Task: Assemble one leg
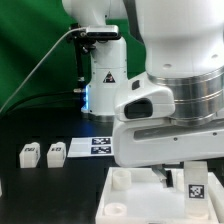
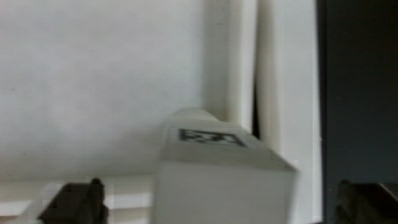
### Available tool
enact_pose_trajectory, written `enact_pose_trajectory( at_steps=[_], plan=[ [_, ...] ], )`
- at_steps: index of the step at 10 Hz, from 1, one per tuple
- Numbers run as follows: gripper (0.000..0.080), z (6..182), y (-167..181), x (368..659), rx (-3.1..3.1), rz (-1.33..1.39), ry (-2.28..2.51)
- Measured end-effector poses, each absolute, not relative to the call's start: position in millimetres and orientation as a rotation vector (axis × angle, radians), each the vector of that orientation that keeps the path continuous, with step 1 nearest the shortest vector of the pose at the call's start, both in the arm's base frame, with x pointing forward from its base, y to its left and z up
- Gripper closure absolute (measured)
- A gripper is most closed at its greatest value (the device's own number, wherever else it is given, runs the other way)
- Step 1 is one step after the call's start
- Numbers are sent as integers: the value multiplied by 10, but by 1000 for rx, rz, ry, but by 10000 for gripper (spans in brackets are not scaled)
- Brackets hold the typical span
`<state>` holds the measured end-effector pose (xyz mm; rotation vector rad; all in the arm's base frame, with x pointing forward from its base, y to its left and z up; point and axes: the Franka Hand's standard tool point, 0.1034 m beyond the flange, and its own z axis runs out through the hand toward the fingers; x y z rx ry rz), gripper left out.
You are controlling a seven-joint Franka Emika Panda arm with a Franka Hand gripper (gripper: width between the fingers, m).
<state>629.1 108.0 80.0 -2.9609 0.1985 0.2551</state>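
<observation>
In the wrist view a white leg (image 2: 217, 165) with a black-and-white tag on its face stands on the large white panel (image 2: 107, 80), close to the panel's edge. My gripper (image 2: 219, 203) is open around it, one dark fingertip (image 2: 75, 200) on each side, with a gap between each fingertip and the leg. In the exterior view this tagged leg (image 1: 193, 185) stands upright on the panel (image 1: 140, 205) under my wrist, and one of my dark fingers shows beside the leg. A short round white socket sits at the panel's corner.
Two loose legs (image 1: 30, 153) (image 1: 56, 151) lie on the black table at the exterior view's left. The marker board (image 1: 100, 146) lies flat beside them. The robot's base (image 1: 105, 75) stands behind, with a cable and a green backdrop.
</observation>
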Motion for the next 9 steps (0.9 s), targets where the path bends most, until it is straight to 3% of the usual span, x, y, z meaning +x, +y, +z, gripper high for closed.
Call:
enact_pose_trajectory(
  at_steps=[4,6,9],
  plan=[
    [169,769,1198,6285,-2960,231,209],
    [476,763,1179,6284,-2964,232,209],
    [497,754,1138,6287,-2969,232,214]
  ],
)
